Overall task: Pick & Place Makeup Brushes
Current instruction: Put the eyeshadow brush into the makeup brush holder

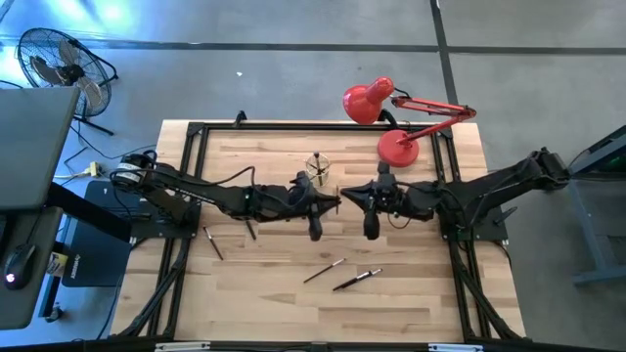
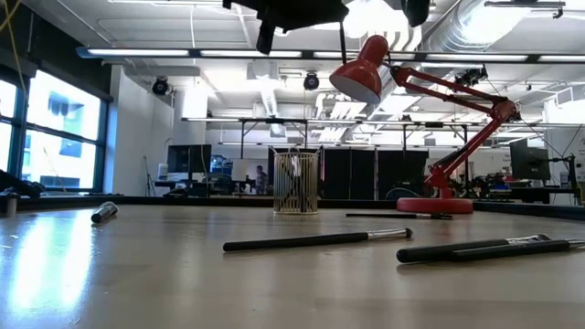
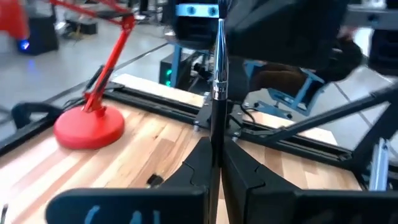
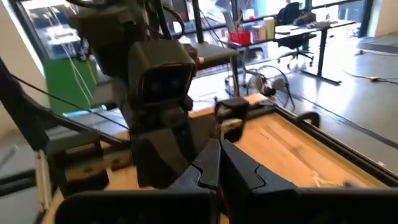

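Our left gripper is clamped on a makeup brush; beside it, our right gripper is pressed together, empty

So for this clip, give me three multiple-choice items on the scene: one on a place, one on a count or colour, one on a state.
1. Where does the wire cup stand?
A. at the table's near edge
B. toward the table's far side, left of the lamp base
C. on the floor

2. What colour is the desk lamp?
A. red
B. white
C. blue

3. What is the left gripper doing?
A. open, nothing in it
B. shut on a brush
C. resting on the lamp

Answers:
1 B, the high view shows it beyond both grippers, beside the lamp base.
2 A, head, arm and base are all red.
3 B, the left wrist view shows the fingers pinching a dark brush with a silver ferrule.
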Tool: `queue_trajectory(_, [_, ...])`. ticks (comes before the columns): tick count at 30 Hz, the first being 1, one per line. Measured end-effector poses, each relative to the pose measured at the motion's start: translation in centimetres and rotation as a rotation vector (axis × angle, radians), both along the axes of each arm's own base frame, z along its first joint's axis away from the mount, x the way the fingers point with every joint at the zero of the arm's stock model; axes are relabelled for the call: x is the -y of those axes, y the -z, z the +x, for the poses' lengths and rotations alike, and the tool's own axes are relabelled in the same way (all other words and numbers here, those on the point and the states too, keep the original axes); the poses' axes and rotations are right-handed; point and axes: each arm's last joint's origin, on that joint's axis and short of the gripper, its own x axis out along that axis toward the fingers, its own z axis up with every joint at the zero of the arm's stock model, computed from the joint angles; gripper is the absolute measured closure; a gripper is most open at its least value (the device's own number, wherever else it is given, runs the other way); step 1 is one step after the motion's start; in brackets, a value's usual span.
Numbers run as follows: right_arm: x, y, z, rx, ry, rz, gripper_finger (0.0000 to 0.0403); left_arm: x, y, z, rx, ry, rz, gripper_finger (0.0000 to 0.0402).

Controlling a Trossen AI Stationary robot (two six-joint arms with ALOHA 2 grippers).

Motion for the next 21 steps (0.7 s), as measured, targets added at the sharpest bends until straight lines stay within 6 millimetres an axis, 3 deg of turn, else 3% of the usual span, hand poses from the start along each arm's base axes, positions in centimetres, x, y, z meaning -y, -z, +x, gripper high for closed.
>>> queue_trajectory(11, [1.3,0.0,-4.4,-0.231,0.062,-0.056,0.0402,-0.3,0.6,-0.2,-0.031,-0.113,-0.098,0.0394])
queue_trajectory(16, [1.4,1.5,-4.9,-0.382,0.07,-0.06,0.0402,-0.6,1.0,-0.4,-0.055,-0.229,-0.088,0.0394])
queue_trajectory(21, [1.4,3.2,-4.6,-0.513,0.114,-0.065,0.0402,-2.6,0.3,-1.4,-0.111,-0.244,-0.086,0.0394])
